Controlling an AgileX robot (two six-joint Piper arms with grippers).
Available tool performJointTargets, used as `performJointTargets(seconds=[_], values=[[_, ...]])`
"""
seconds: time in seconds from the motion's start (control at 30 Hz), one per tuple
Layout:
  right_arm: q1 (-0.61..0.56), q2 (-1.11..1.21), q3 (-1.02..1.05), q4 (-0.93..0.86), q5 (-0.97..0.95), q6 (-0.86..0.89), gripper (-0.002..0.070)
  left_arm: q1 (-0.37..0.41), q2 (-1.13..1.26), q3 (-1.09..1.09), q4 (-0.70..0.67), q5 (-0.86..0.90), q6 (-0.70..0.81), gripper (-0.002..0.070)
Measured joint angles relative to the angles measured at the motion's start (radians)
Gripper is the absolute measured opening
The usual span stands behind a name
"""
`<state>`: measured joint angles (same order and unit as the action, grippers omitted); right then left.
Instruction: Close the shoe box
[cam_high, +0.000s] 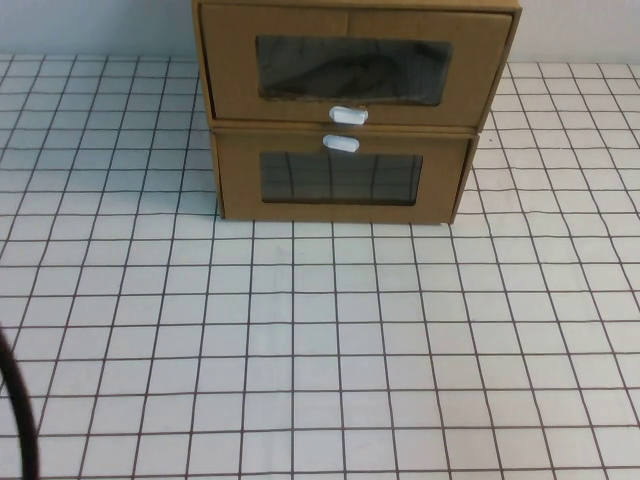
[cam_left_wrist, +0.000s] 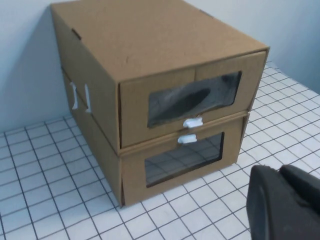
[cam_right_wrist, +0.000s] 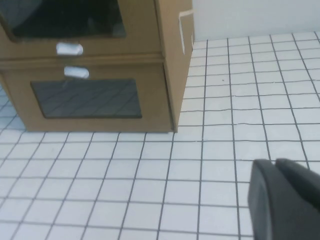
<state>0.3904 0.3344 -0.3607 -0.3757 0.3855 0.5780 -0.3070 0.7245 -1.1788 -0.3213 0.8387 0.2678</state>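
Both grippers are up above the table and close to the robot, well away from the boxes. Only a dark rounded bit of the left gripper (cam_left_wrist: 282, 202) shows in the left wrist view, and I cannot tell how it is set. The right gripper (cam_right_wrist: 285, 200) shows the same way in the right wrist view, just a dark lump over the floor squares, and I cannot tell about it either. From the high view neither gripper shows; only a thin black cable (cam_high: 18, 400) curves at the near left edge.

Past them lies the white table (cam_high: 320, 350) with its dark grid lines.

Farther back, by the pale wall, two brown cardboard boxes are stacked. Lower down is the bottom box (cam_high: 340, 178), with its white tab above its window. On top of it rests the shoe box (cam_high: 352, 66), with a wide clear window and a small white pull tab (cam_high: 348, 115) just below it. Something dark lies behind that window. Its drawer front sticks out a little past the box below.
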Motion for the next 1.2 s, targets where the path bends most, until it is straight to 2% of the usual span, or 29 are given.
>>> performJointTargets(seconds=[0.2,0.4,0.6,1.2], values=[[0.0,-0.03,0.097,0.002,-0.057,-0.04,-0.0013,0.0,-0.236,0.443,0.0,-0.245,0.002,-0.0002],[0.0,-0.03,0.119,0.002,-0.068,-0.044,-0.0013,0.0,-0.293,0.714,0.002,-0.454,0.004,-0.0002],[0.0,-0.03,0.121,0.002,-0.073,-0.047,-0.0013,0.0,-0.293,0.835,0.002,-0.536,0.004,-0.0002],[0.0,-0.03,0.121,0.005,-0.073,-0.049,-0.0013,0.0,-0.293,0.945,0.002,-0.513,0.004,-0.0003]])
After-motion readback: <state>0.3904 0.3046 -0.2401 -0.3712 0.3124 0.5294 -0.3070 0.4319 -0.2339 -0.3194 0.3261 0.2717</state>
